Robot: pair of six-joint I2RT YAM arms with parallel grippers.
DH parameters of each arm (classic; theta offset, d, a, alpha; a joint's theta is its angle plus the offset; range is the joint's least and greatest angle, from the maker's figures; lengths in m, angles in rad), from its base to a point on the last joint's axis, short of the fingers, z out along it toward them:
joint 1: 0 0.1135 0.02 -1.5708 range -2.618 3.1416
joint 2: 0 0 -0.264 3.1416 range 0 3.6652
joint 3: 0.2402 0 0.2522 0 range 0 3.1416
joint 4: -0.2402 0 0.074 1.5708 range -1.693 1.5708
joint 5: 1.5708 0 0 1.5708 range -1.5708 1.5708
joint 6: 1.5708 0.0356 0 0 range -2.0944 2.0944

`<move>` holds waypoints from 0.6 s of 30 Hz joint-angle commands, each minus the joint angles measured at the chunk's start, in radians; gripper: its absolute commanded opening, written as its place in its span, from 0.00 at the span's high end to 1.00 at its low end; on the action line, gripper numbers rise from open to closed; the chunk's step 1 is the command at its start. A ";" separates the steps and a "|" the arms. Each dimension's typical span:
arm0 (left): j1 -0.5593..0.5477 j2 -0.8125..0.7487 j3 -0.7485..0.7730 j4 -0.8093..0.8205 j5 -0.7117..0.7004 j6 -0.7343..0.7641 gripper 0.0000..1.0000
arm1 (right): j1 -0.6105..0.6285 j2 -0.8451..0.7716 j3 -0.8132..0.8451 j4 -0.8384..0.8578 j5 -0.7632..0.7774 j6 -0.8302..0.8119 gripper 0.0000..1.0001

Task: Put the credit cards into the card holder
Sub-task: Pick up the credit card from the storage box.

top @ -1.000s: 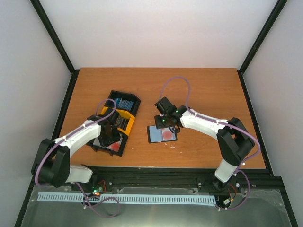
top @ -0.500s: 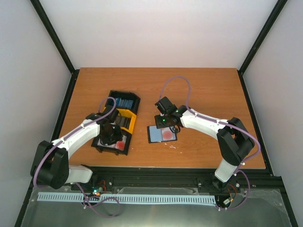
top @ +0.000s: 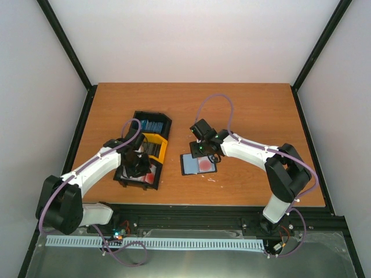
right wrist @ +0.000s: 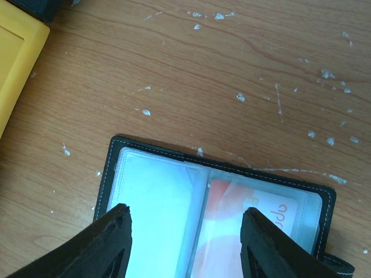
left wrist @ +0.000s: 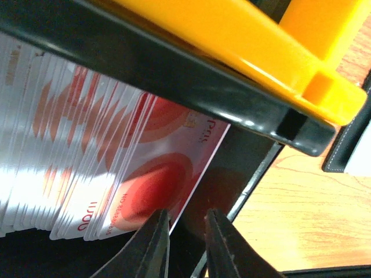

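The card holder [top: 199, 164] lies open on the table, clear sleeves up, with a red-blotched card [right wrist: 258, 211] in its right sleeve. My right gripper [top: 203, 148] hovers open just over it, one fingertip over each sleeve [right wrist: 187, 211]. A stack of white credit cards with red blotches [left wrist: 87, 145] leans in the near compartment of the black and yellow bin [top: 161, 152]. My left gripper [top: 137, 165] is down in that compartment, its jaws a narrow gap apart [left wrist: 186, 231] at the front card's lower corner, empty between them.
The bin's far compartment holds blue cards [top: 153, 125]. Its yellow divider [left wrist: 261, 40] and black wall [left wrist: 174, 75] stand right above my left fingers. The bin's yellow corner [right wrist: 14, 52] lies left of the card holder. Black frame rails edge the table.
My left gripper has shifted a little to the right inside the bin's near compartment. The right arm and the card holder have not moved.
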 commanded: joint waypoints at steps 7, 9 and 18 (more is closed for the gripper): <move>0.000 -0.017 0.029 -0.014 0.076 0.030 0.89 | -0.012 0.018 -0.010 0.007 0.010 0.002 0.48; -0.001 -0.018 0.023 -0.007 0.102 0.031 0.88 | -0.012 0.020 -0.008 0.005 0.012 0.002 0.48; 0.000 0.021 -0.006 0.008 0.209 0.003 0.79 | -0.014 0.026 -0.008 0.002 0.015 0.003 0.48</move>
